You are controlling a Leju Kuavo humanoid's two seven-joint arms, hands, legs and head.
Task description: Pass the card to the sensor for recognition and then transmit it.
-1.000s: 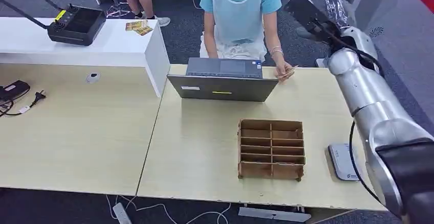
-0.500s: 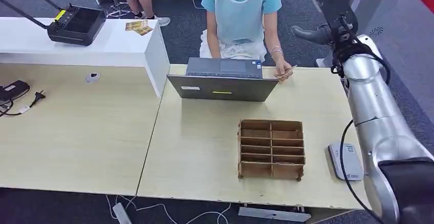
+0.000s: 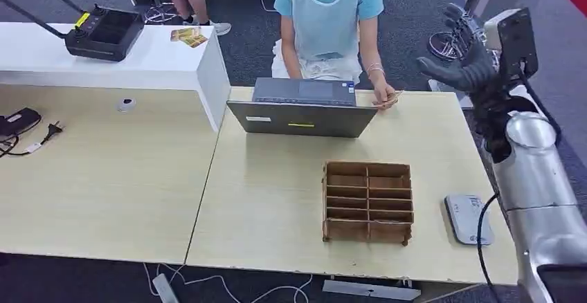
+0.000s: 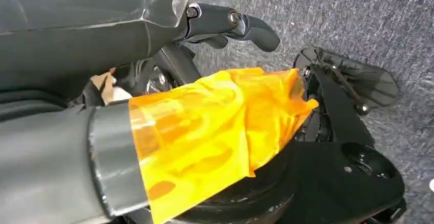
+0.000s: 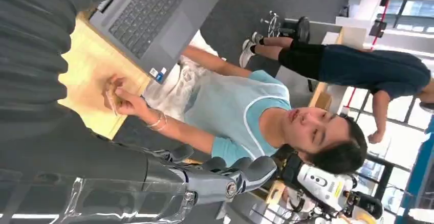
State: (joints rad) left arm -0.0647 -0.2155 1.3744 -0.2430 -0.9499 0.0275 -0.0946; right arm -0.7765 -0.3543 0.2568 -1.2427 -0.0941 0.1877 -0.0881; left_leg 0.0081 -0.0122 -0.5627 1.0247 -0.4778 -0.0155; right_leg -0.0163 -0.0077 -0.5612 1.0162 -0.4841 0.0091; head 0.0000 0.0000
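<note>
A seated person in a blue top holds a small tan card [image 3: 391, 97] at the table's far edge, beside the laptop [image 3: 302, 108]. In the right wrist view the card [image 5: 113, 101] sits in that person's fingers. My right hand [image 3: 462, 61] is raised past the table's far right corner with its fingers spread, and it holds nothing. It is to the right of the card and apart from it. The white card sensor [image 3: 468, 218] lies flat near the table's right front edge. My left hand [image 4: 225, 22] hangs over grey floor, fingers stretched out and holding nothing.
A brown cardboard divider box [image 3: 367, 201] stands on the table [image 3: 277, 199] left of the sensor. A white counter [image 3: 104, 64] at the back left carries a black device with antennas [image 3: 104, 34]. A second person [image 5: 353, 70] stands behind the seated one.
My right arm has swung to the right and my hand has turned, its spread fingers now showing beside the forearm. The person's card hand has stayed at the table edge.
</note>
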